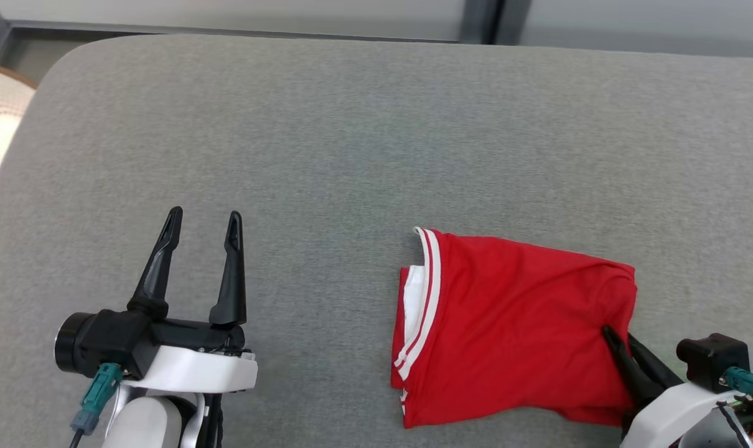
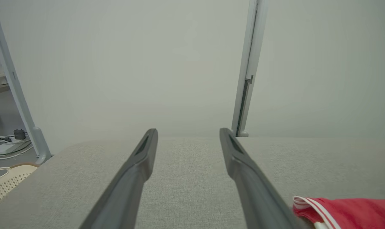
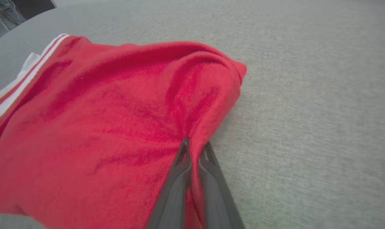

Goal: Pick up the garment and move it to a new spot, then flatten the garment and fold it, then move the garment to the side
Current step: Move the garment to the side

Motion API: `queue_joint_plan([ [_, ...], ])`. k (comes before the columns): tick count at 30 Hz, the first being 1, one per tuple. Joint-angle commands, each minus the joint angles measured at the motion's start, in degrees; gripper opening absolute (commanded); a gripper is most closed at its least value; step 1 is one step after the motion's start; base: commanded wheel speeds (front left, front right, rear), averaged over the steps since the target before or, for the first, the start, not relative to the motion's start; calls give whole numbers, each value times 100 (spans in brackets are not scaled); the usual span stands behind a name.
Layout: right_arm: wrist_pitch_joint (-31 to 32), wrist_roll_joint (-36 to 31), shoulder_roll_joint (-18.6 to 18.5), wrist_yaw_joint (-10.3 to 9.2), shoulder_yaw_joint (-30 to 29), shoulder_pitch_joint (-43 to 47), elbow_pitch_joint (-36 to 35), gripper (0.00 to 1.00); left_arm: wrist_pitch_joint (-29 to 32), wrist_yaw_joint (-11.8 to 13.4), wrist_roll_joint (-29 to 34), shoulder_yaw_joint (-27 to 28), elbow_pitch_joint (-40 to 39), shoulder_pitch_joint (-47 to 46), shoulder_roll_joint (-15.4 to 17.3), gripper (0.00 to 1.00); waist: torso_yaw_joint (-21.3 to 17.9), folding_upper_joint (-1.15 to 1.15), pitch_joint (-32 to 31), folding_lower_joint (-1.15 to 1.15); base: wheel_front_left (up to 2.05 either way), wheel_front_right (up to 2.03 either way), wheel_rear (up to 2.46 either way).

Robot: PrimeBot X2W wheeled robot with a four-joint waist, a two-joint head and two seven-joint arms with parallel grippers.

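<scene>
Right claw (image 1: pixel 616 333) first: its two dark fingers are squeezed together on a pinch of red cloth at the near right edge of the garment (image 1: pixel 513 317). Seen from its own wrist, the right claw (image 3: pixel 196 143) has the fabric bunched into a ridge that runs straight into the closed tips, with the rest of the garment (image 3: pixel 100 127) spreading away to the left.

The garment lies folded into a rough rectangle on the grey cloth-covered surface (image 1: pixel 351 124), toward its near right part. Two white stripes run along the garment's left edge, and a strip of white lining peeks out beside them. Whether that white strip carries any print, I cannot tell from where I stand.

Over on the left, the left claw (image 1: pixel 205 214) is spread wide with nothing between its fingers, well apart from the garment and pointing toward the far edge. From that wrist, the left claw (image 2: pixel 188 130) frames bare grey cloth, and the striped corner of the garment (image 2: pixel 348 210) shows at lower right.

Past the surface's left corner sit a pale perforated basket (image 2: pixel 4 181) and a white power strip (image 2: pixel 3 148) on the floor.
</scene>
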Motion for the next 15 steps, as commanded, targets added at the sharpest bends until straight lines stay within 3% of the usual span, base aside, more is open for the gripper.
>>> queue_joint_plan([
  [1,-22,2,-67,-15,-24,9,-35,0,-15,10,38,27,-28,-80,54,100,-425,0,-7,0,0,0,0],
  [9,-181,13,-360,-15,-101,-285,-95,0,111,-64,131,-59,-205,-363,205,100,-1558,0,283,0,0,0,0],
  [15,-425,39,-547,-14,-116,-1057,68,0,240,-232,262,-290,-358,-839,277,100,-1900,0,763,0,0,0,0],
])
